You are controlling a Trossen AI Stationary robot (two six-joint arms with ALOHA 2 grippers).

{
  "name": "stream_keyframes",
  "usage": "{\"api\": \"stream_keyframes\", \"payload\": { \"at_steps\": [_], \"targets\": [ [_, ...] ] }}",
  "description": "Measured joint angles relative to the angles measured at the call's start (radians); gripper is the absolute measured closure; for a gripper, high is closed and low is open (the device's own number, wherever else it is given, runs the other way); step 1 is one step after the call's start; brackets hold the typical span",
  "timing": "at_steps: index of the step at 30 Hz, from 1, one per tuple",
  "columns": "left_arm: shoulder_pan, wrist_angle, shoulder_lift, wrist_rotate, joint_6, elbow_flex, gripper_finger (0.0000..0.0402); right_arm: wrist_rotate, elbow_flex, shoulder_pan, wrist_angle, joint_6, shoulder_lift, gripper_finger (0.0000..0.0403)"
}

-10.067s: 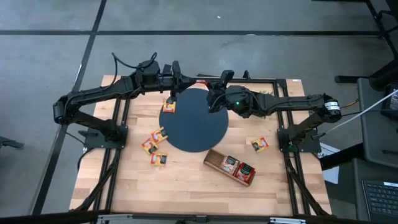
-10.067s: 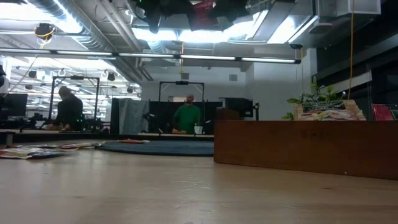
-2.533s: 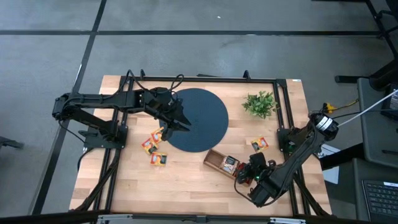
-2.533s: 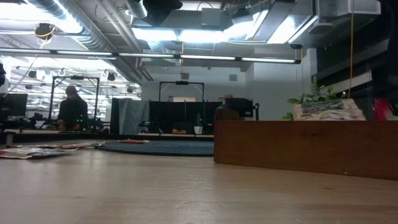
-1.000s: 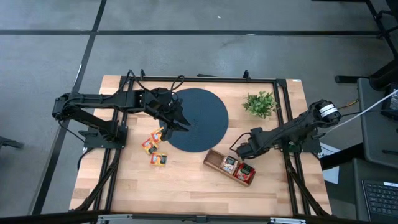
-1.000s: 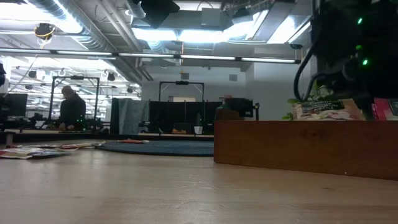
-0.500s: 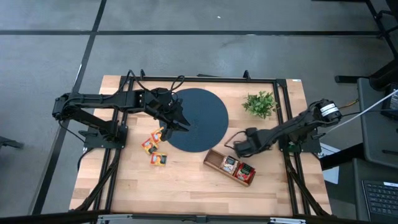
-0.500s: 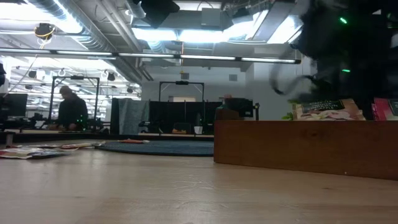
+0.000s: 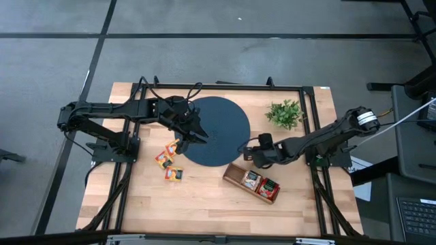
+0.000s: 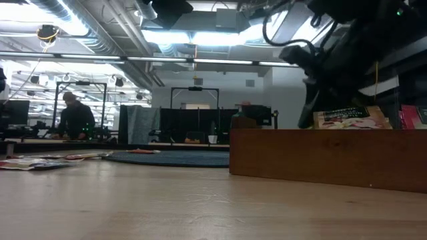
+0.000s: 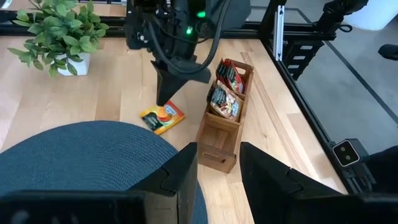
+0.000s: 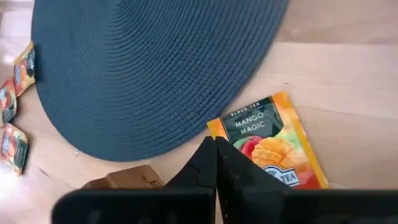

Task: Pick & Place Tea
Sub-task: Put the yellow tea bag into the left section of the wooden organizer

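Table (image 9: 204, 197) carries the round blue mat (image 9: 218, 129) mid-rear; wooden tray (image 9: 251, 182) near its front-right edge already holds tea; my right gripper (image 9: 246, 152), fingers pressed together, hovers over the mango packet (image 12: 270, 146) beside the tray, apparently lining up; left gripper (image 9: 201, 137) waits spread over the mat; three packets (image 9: 168, 160) lie off the mat's left-front rim.

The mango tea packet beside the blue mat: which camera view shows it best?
The right wrist view: the mango tea packet lies right of centre, its label readable, just past the shut right claw. The left wrist view shows it small beside the wooden tray. In the high view the right arm hides it; the low view misses it.
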Motion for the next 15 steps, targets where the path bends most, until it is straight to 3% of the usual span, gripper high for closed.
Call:
{"api": "stream_keyframes", "payload": {
  "at_steps": [6,15],
  "targets": [
    [0.0,0.002,0.0,-0.002,-0.006,0.0,0.0286,-0.072,0.037,-0.017,-0.186,0.012,-0.055,0.0401],
    [-0.001,0.005,0.0,-0.06,-0.011,0.0,0.0286,-0.188,0.065,-0.016,-0.222,0.011,-0.089,0.0402]
  ]
}}
